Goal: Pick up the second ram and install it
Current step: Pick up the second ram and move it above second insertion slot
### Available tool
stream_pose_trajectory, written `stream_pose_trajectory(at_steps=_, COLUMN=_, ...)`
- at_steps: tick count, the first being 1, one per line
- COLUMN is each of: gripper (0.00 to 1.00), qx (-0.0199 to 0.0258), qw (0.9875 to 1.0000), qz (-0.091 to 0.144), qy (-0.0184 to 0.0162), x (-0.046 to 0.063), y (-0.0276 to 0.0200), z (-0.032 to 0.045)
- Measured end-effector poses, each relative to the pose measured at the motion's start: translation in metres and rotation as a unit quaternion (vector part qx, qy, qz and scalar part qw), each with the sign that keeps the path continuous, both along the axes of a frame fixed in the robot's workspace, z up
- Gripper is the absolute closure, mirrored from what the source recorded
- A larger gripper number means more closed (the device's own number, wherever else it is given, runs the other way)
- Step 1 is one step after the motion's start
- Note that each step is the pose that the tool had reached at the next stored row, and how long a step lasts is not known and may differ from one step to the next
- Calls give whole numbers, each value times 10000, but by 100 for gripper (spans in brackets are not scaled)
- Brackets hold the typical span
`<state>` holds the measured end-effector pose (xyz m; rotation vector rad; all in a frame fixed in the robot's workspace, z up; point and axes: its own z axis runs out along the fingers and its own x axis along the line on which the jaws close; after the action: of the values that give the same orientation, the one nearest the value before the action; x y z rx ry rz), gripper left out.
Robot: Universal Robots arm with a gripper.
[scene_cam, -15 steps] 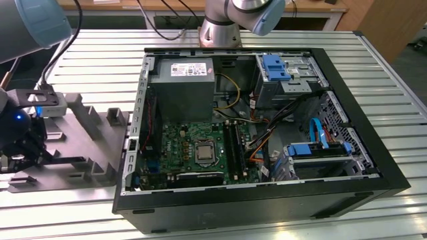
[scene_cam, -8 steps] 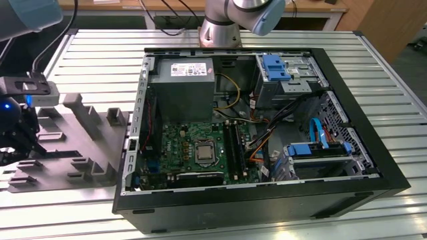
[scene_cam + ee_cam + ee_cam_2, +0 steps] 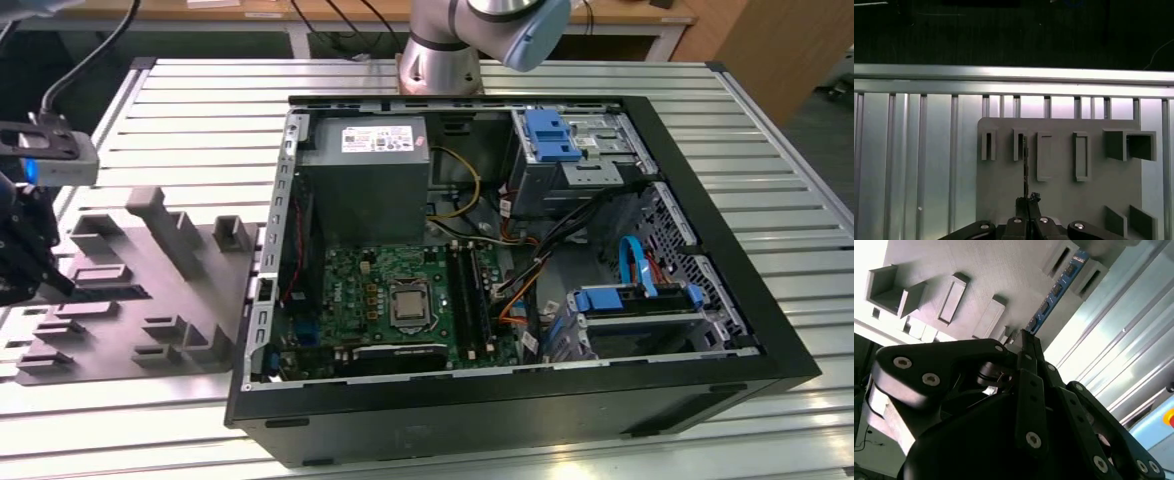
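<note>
The table [image 3: 200, 100] is ribbed aluminium, its long slats bright and smooth; on it, toward the edge at the exterior view's left, lies the holder tray [image 3: 1064, 200] — matt grey moulded plastic with raised rectangular blocks and narrow upright slots. The second ram [image 3: 1054, 292] is a long, thin, flat stick, a blue board carrying a row of small black chips; in the first wrist view it shows edge-on as a thin dark line. It is held in the air above the tray. The gripper [image 3: 1026, 337], black with jointed links and bright pins, has its fingers drawn together on the ram's near end. Beside the tray, on the middle of the table, sits the open computer case [image 3: 534, 410] of black sheet metal; inside lie a green motherboard [image 3: 380, 290] with long black slot rails [image 3: 467, 290], a grey boxy power supply [image 3: 363, 150], blue plastic drive brackets [image 3: 554, 135] and loose cables [image 3: 527, 245] — yellow, orange and black.
</note>
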<state>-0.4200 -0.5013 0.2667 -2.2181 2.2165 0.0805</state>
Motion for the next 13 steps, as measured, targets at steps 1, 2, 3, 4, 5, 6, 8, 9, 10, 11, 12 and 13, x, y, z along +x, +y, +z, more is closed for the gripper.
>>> stream_pose_trajectory(at_steps=1, gripper=88, qx=0, qw=10000, qz=0, qy=0, x=0, y=1, z=40)
stream_pose_trajectory(at_steps=2, gripper=88, qx=0, qw=10000, qz=0, qy=0, x=0, y=2, z=82)
stream_pose_trajectory(at_steps=3, gripper=88, qx=0, qw=10000, qz=0, qy=0, x=0, y=3, z=127)
stream_pose_trajectory(at_steps=4, gripper=88, qx=0, qw=10000, qz=0, qy=0, x=0, y=4, z=175)
stream_pose_trajectory(at_steps=5, gripper=88, qx=0, qw=10000, qz=0, qy=0, x=0, y=5, z=220)
stream_pose_trajectory(at_steps=6, gripper=88, qx=0, qw=10000, qz=0, qy=0, x=0, y=5, z=265)
stream_pose_trajectory(at_steps=8, gripper=88, qx=0, qw=10000, qz=0, qy=0, x=0, y=7, z=351)
stream_pose_trajectory(at_steps=9, gripper=88, qx=0, qw=10000, qz=0, qy=1, x=0, y=8, z=391)
stream_pose_trajectory(at_steps=10, gripper=88, qx=0, qw=10000, qz=0, qy=0, x=0, y=10, z=427)
stream_pose_trajectory(at_steps=11, gripper=88, qx=0, qw=10000, qz=0, qy=0, x=0, y=11, z=464)
stream_pose_trajectory(at_steps=12, gripper=88, qx=0, qw=10000, qz=0, qy=0, x=0, y=11, z=508)
stream_pose_trajectory(at_steps=13, gripper=88, qx=0, qw=10000, qz=0, qy=0, x=0, y=12, z=551)
